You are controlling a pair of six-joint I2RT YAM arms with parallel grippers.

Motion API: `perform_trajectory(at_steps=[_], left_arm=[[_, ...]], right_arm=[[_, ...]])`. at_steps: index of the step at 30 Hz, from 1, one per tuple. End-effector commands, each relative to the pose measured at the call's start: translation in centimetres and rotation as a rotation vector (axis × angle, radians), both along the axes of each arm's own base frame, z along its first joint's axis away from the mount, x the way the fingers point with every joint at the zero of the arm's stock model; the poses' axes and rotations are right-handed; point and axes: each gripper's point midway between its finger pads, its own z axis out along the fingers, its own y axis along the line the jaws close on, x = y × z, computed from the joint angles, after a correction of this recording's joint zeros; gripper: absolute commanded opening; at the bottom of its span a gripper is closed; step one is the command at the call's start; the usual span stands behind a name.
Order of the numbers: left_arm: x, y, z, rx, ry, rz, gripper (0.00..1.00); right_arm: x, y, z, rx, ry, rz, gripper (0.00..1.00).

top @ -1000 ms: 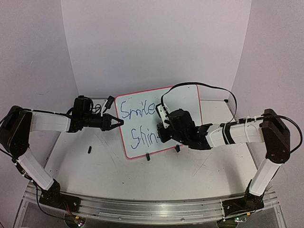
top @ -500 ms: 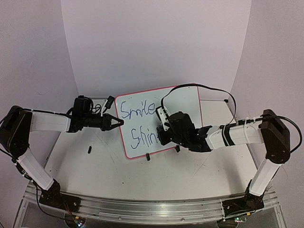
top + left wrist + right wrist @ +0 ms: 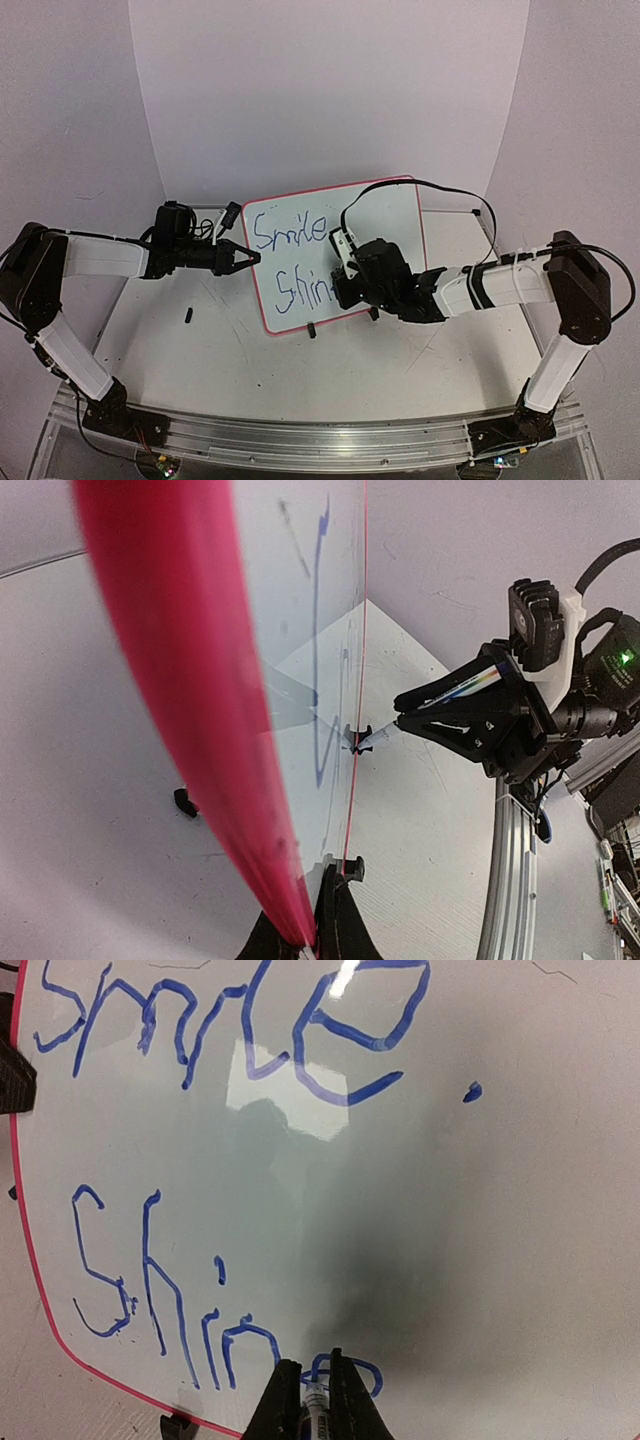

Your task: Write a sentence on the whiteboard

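The whiteboard [image 3: 395, 215], white with a red-pink frame, stands tilted on the table. "Smile" and, below it, "Shin" are written on it in blue. My left gripper [image 3: 250, 258] is shut on the board's left edge; in the left wrist view the red frame [image 3: 170, 660] runs down between my left gripper's [image 3: 315, 942] jaws. My right gripper [image 3: 312, 1400] is shut on a blue marker [image 3: 315, 1410]. The marker's tip rests on the whiteboard [image 3: 450, 1210] at a fresh blue loop after "Shin". In the top view my right gripper [image 3: 342, 290] covers the end of that word.
Two black clip feet [image 3: 312, 330] [image 3: 374, 314] hold the board's lower edge. A small black piece [image 3: 188, 317] lies on the table left of the board. A black cable [image 3: 440, 188] arcs over the board's top right. An aluminium rail [image 3: 320, 435] runs along the near edge.
My right gripper has shifted slightly down along the board's lower line with the marker. The left arm and the board have stayed put.
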Motion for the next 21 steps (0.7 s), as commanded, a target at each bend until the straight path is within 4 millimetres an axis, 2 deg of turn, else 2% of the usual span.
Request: perform_trajectory(at_steps=[1,15,21], left_arm=[[1.1,1.9,-5.6,0.203,0.024,0.114,0.0],[1.0,1.9,-5.7,0.203,0.027,0.113,0.0],[1.0,1.9,-5.8,0.214,0.006,0.104,0.0]], right_arm=[[-0.1,-0.5,-1.3,-0.002,0.016,-0.023,0.0],[-0.1,-1.8,-2.2,-0.036,0.007,-0.066,0.0],[0.5,-3.0,-2.1,-0.047,-0.003,-0.101,0.0]])
